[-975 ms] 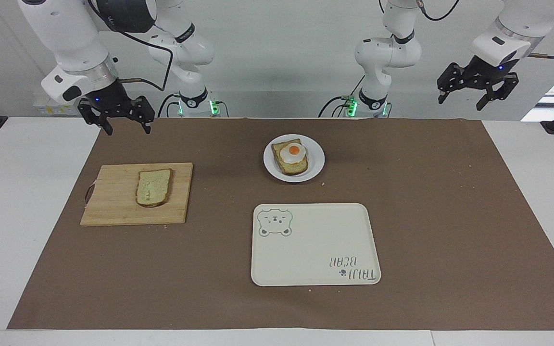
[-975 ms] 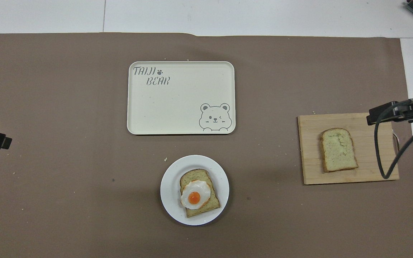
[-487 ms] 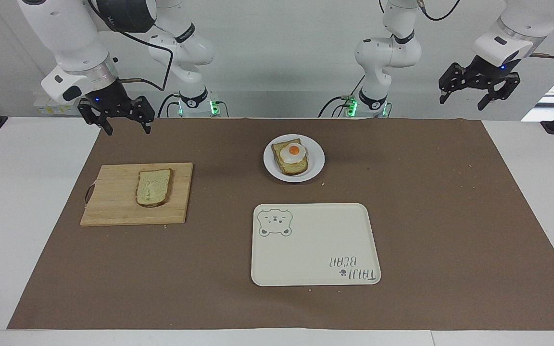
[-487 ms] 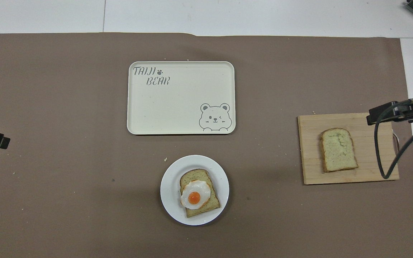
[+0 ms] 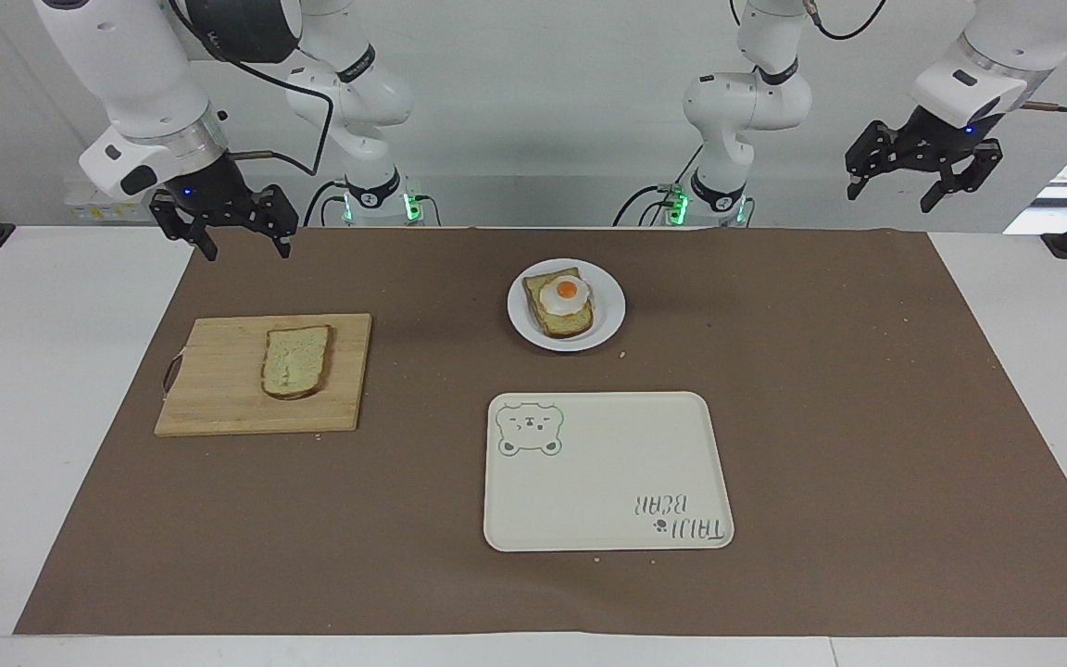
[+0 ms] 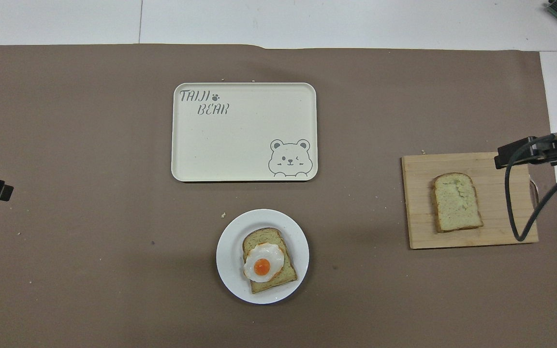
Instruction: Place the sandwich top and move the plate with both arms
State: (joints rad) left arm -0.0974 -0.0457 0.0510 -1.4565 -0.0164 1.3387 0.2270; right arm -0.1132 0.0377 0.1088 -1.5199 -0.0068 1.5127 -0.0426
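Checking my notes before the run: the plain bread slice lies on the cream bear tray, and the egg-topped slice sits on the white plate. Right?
Not quite. In the overhead view the plain bread slice lies on the wooden cutting board, not the cream bear tray, which holds nothing. The egg-topped slice does sit on the white plate.
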